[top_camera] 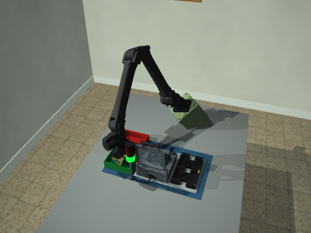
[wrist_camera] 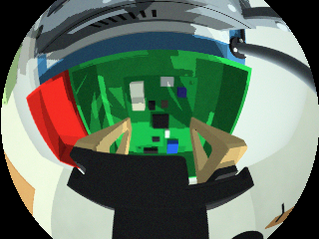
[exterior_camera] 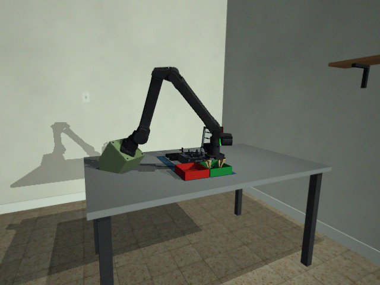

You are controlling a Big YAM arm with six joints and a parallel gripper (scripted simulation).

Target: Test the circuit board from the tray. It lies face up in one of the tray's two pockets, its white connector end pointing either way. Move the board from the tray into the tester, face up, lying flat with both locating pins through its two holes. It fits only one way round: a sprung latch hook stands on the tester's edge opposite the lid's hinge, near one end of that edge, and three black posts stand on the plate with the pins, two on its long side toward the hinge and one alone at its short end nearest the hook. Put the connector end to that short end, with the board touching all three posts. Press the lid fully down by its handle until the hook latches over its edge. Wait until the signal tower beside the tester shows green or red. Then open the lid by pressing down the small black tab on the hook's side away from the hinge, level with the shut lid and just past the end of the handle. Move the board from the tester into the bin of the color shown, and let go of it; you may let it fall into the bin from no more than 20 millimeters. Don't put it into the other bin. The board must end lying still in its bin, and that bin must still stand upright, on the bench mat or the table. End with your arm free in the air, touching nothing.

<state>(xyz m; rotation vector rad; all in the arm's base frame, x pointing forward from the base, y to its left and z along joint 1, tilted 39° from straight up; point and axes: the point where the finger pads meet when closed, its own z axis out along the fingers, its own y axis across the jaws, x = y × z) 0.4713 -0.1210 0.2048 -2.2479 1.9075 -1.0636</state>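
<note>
Circuit board (wrist_camera: 158, 119), green, seemingly face up, chips showing.

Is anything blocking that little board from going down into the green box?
Nothing visible does. The gripper is shut on the circuit board, right over the open green bin, whose green floor fills the wrist view behind the board. The red bin sits beside it, off the path. The signal tower shows green.
</note>
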